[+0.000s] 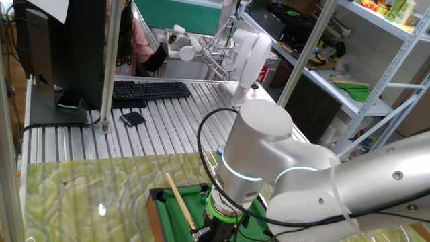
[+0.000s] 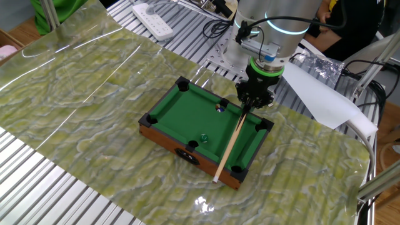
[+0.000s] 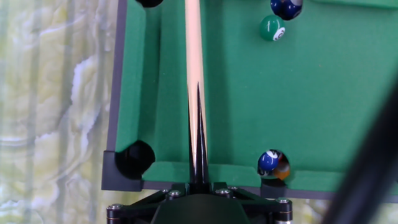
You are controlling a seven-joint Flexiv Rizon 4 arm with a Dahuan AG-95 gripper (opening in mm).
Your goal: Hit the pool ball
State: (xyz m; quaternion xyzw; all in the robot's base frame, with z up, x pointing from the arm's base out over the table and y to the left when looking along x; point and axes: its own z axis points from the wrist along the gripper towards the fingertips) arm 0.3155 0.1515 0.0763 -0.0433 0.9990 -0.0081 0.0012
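A mini green pool table [image 2: 164, 133] lies on the marbled mat. A long wooden cue stick [image 2: 230, 142] rests slantwise over its right end, also seen as the cue stick [image 3: 193, 74] in the hand view. My gripper [image 2: 253, 103] hangs over the far rail, and the cue's dark butt runs between its jaws at the gripper [image 3: 198, 186]. The fingertips are hidden, so I cannot see whether they press on the cue. The pool ball [image 2: 220, 107], dark with a whitish spot, sits by the far rail's middle pocket, shown as the pool ball [image 3: 271, 162] right of the cue.
A green ball [image 3: 272, 28] lies farther along the felt, and a blue ball [image 3: 286, 7] sits in the near rail's middle pocket. A corner pocket [image 3: 134, 159] is left of the cue. Beyond the mat are a power strip [image 2: 154, 21], a white sheet [image 2: 319, 94], a keyboard [image 1: 149, 90] and a second white arm [image 1: 250, 54].
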